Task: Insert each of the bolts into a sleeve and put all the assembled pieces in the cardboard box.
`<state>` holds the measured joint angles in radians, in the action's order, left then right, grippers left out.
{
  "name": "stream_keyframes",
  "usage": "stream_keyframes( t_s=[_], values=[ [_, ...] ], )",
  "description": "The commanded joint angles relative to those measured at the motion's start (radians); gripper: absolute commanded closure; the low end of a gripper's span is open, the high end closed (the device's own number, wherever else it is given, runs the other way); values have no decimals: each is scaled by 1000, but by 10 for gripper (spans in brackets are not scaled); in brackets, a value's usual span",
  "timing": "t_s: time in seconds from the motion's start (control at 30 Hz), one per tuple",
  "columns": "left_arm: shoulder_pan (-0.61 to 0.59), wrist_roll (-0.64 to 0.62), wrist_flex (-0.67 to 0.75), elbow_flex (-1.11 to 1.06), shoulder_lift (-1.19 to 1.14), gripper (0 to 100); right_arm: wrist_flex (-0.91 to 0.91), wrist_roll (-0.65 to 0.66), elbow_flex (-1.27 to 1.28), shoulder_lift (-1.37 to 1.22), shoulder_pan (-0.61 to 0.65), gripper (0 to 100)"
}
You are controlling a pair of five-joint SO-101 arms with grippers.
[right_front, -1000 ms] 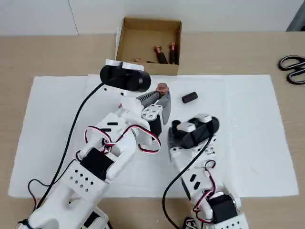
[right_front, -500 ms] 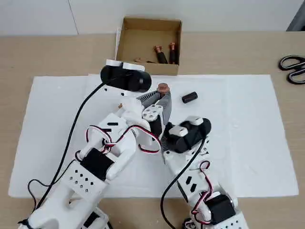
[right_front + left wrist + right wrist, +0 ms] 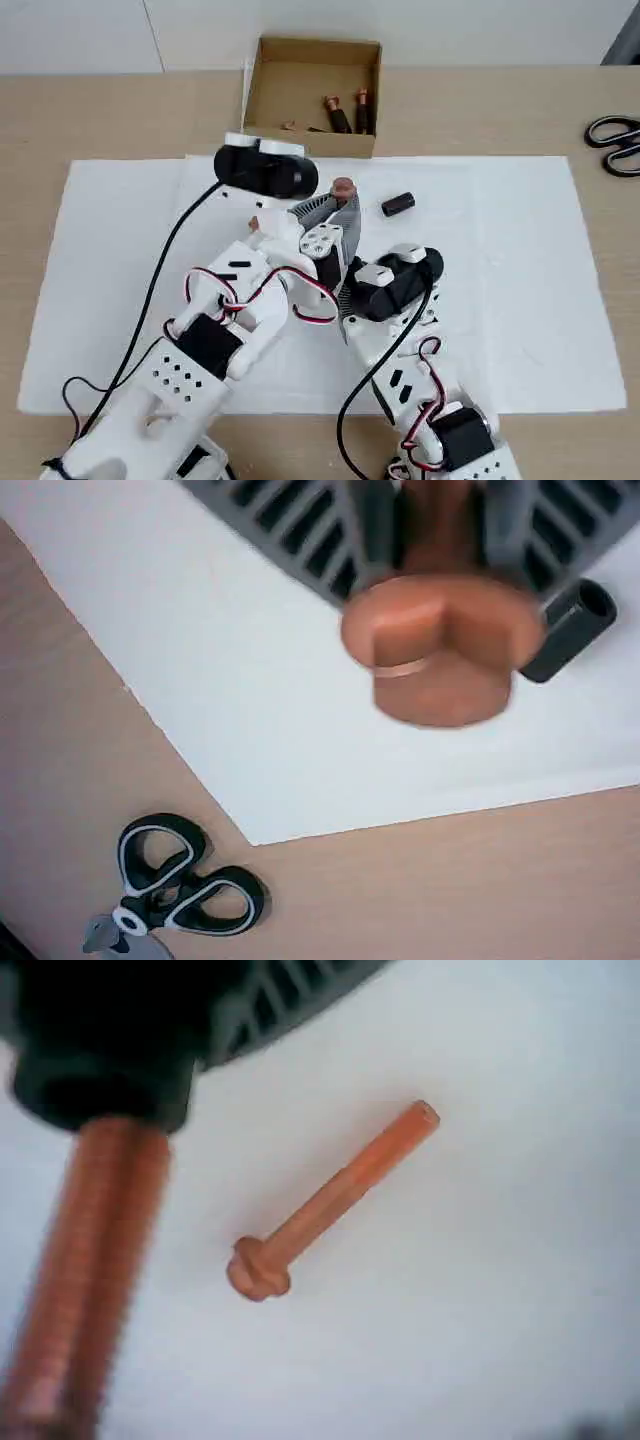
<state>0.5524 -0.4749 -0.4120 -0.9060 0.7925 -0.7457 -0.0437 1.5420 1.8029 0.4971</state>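
Observation:
My left gripper (image 3: 335, 208) is shut on a copper bolt (image 3: 342, 186), its head (image 3: 440, 650) sticking out past the grey ribbed fingers (image 3: 300, 530). My right gripper (image 3: 345, 292) sits just below it, partly under the left wrist, shut on a black sleeve (image 3: 100, 1070). A threaded copper shaft (image 3: 80, 1280) runs out of that sleeve. A loose sleeve (image 3: 397, 205) lies on the white mat just right of the left gripper. A loose bolt (image 3: 330, 1200) lies flat on the mat. The cardboard box (image 3: 262, 80) holds three assembled pieces (image 3: 348, 113).
Black-handled scissors (image 3: 615, 143) lie on the wooden table at the far right, off the white mat (image 3: 520, 280). Both arms crowd the mat's middle. The box stands at the mat's far edge, just beyond the left gripper.
My right arm has swung left, bringing its gripper in under the left gripper. The left arm has shifted slightly right, still with the bolt.

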Motion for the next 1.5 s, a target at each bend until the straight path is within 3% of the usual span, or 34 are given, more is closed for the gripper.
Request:
stream_keyframes(
  t_s=[0.0,0.8,1.47],
  values=[
    [2,2,52,-8,38,994,19,-14,-48,12,5,994],
    [3,48,51,-68,38,994,19,-14,-48,12,1,994],
    [8,48,-164,-67,40,994,19,-14,-48,12,1,994]
  ],
)
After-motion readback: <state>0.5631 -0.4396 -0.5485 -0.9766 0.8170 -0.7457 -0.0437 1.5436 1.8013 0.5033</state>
